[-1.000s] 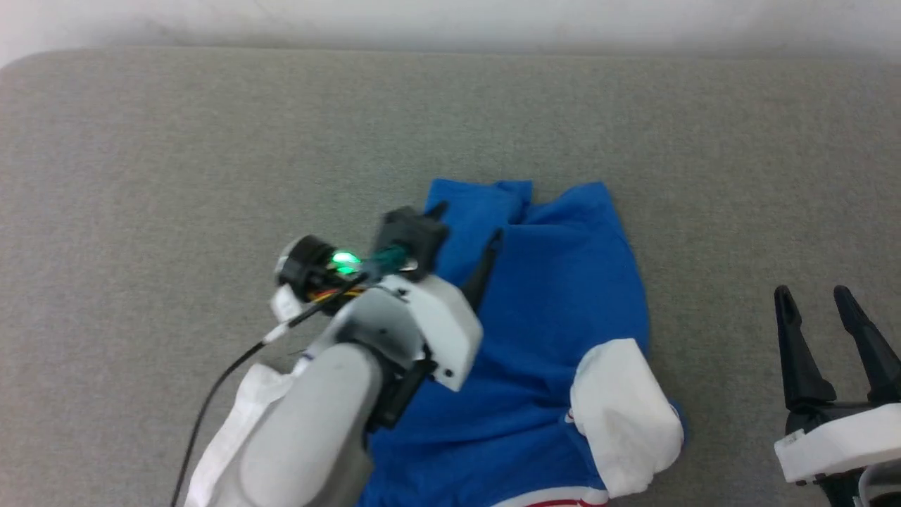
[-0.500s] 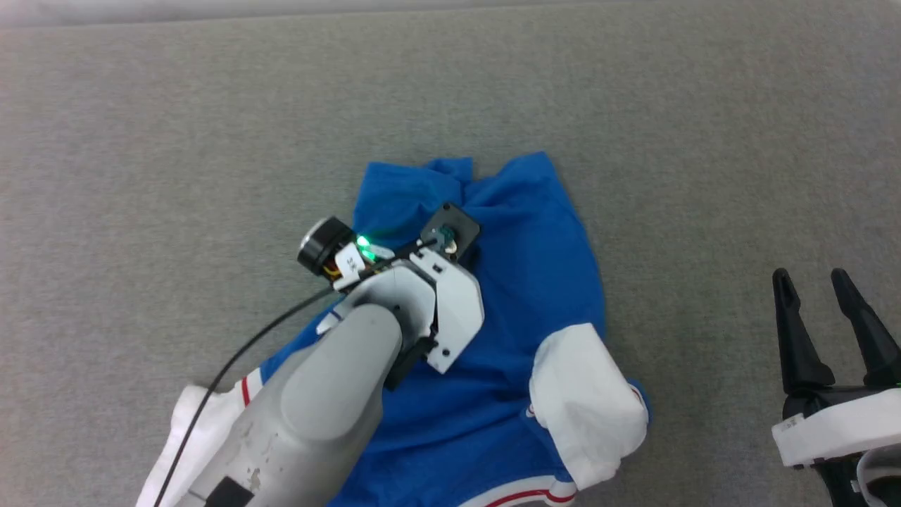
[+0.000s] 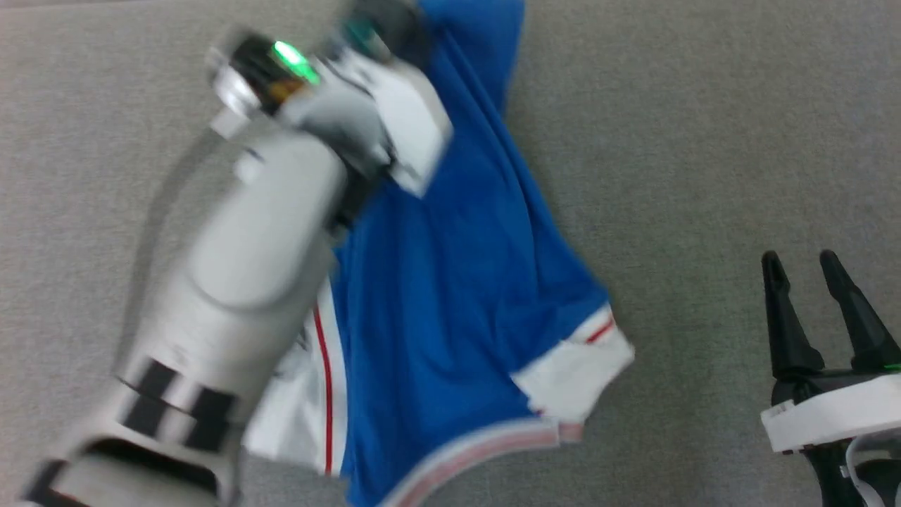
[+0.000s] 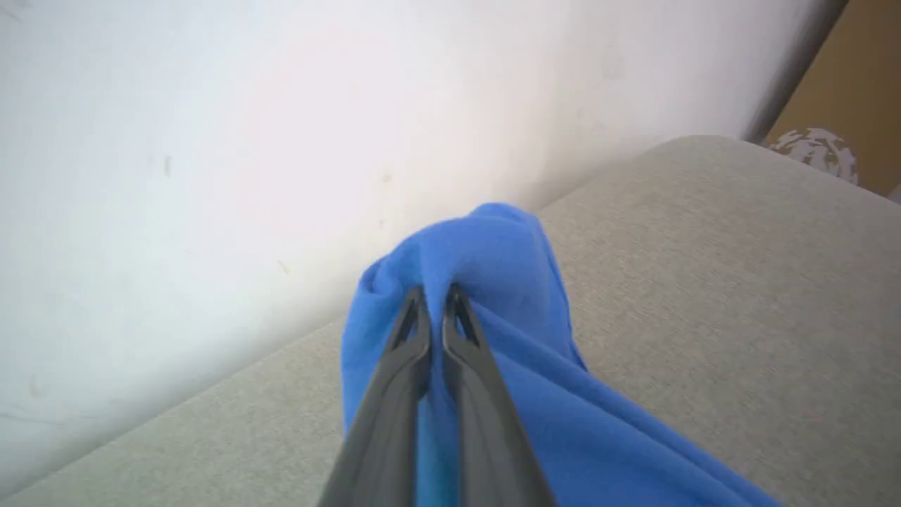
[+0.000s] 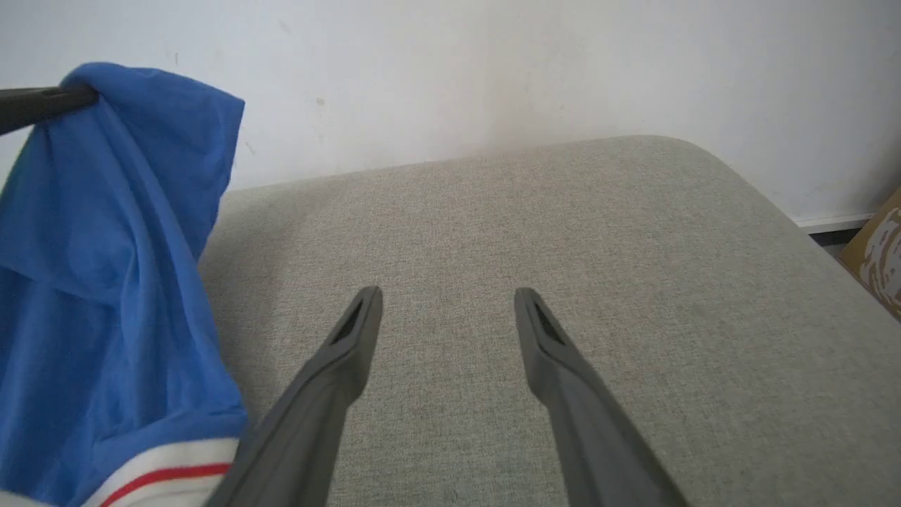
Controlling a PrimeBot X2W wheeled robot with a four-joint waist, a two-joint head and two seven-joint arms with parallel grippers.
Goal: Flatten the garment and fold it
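The garment [image 3: 450,282], a royal-blue jersey with white sleeves and red stripe trim, hangs lifted above the grey table. My left gripper [image 4: 434,292] is shut on a pinch of its blue cloth [image 4: 493,253]; the fabric drapes down from the fingers. In the head view the left arm [image 3: 246,246] covers the shirt's left side, and the grip sits at the top edge. In the right wrist view the garment [image 5: 105,282] hangs at the left, pinched by a dark finger tip [image 5: 42,102]. My right gripper [image 5: 447,299] is open over bare table, right of the shirt, also seen low right as the right gripper [image 3: 799,264].
The grey fabric-covered table [image 3: 704,141] stretches all around. A white wall [image 5: 493,63] runs behind it. Its rounded far-right corner [image 5: 739,176] drops off toward a brown box [image 5: 880,260] on the floor.
My left gripper closed on the blue cloth and raised it, so the shirt now hangs stretched instead of lying crumpled. The head camera has also shifted. The right gripper stays open.
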